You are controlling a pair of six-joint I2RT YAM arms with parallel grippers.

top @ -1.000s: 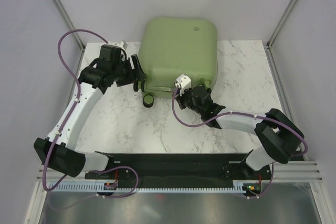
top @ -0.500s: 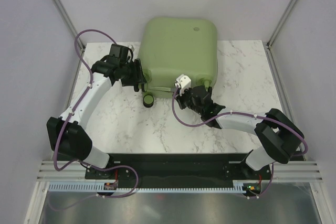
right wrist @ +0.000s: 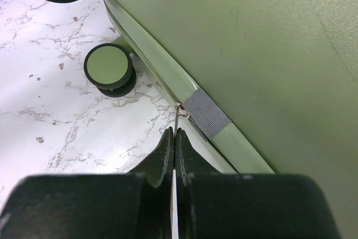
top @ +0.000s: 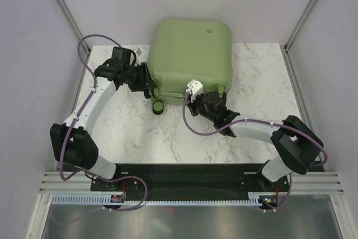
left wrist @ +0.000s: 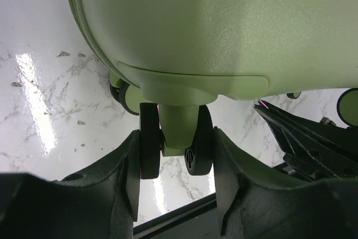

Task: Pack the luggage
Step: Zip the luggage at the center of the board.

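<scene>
The luggage (top: pixel 190 48) is a sage-green hard-shell suitcase lying shut at the back middle of the table. My left gripper (top: pixel 149 84) is at its near-left corner. In the left wrist view the gripper (left wrist: pixel 174 138) has a black twin wheel (left wrist: pixel 150 152) between its fingers (left wrist: pixel 130 177), and both pads touch the wheel's sides. My right gripper (top: pixel 194 100) is at the suitcase's near edge. In the right wrist view it (right wrist: pixel 175 134) is shut on the thin metal zipper pull (right wrist: pixel 177 117), next to a grey fabric tab (right wrist: pixel 207 114).
A second black-and-green wheel (top: pixel 159 106) juts out onto the marble table (top: pixel 140 132) between the two grippers; it also shows in the right wrist view (right wrist: pixel 109 66). Grey walls and metal frame posts (top: pixel 67 15) close in the table.
My left arm has drawn in, and its gripper has shifted slightly right against the suitcase's near-left corner, around the wheel. The right gripper has stayed on the zipper pull.
</scene>
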